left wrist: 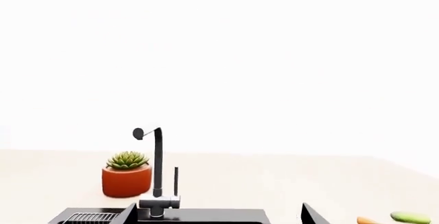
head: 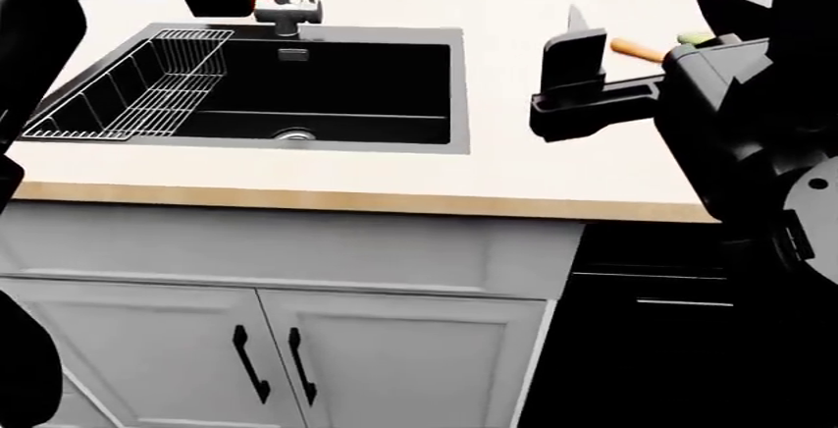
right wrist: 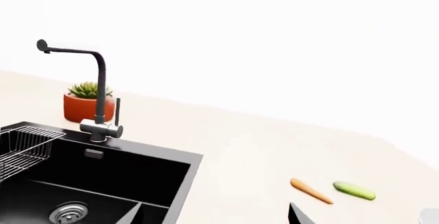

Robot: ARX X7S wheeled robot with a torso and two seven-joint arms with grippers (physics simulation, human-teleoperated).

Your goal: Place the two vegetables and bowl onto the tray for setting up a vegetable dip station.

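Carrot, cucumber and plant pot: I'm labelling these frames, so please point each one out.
Carrot (right wrist: 311,190), right wrist view, middle of its orange body.
Cucumber (right wrist: 354,190), right wrist view, middle of its green body.
Plant pot (right wrist: 81,108), right wrist view, front of its terracotta wall.

- Matte black all over, arms (head: 733,124) bulky and blocky.
- Flat dark-grey plate fingers (head: 578,55) on a boxy black gripper body.
- Round joint cap with small pale dot near the right edge.
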